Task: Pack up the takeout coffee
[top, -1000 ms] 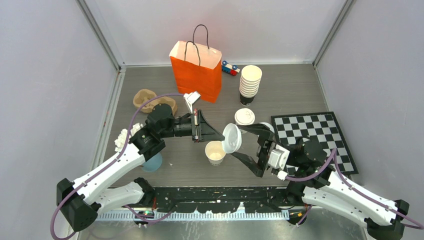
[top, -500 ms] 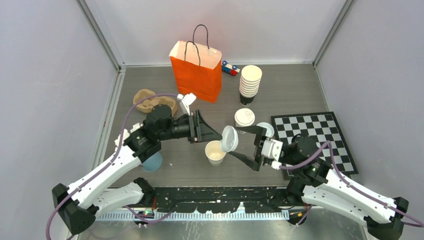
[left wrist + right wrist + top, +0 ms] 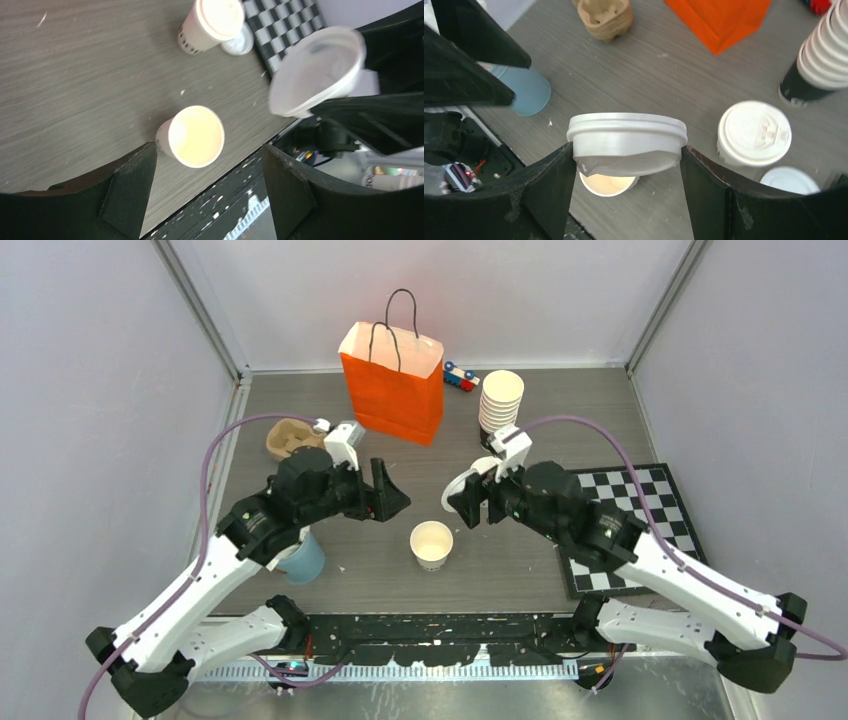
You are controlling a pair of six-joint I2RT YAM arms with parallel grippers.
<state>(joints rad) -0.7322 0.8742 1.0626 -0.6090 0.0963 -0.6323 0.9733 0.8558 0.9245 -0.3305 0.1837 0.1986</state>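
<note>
Right gripper [image 3: 626, 159] has the lid [image 3: 626, 134] pinched between its jaws, open cup [image 3: 606, 184] down below them. Left gripper [image 3: 207, 152] jaws spread wide, gripping nothing.

Lidless white cup [image 3: 431, 543] stood upright on the table [image 3: 600, 420], between the two arms. Right gripper [image 3: 462, 502] held a white lid [image 3: 452, 490] on edge, just beyond the cup. Left gripper [image 3: 392, 496] faced it, jaws apart, empty. Orange bag [image 3: 393, 385] stood at the back, cup stack [image 3: 499, 405] beside it. Blue cup [image 3: 303, 558] sat under the left arm.
</note>
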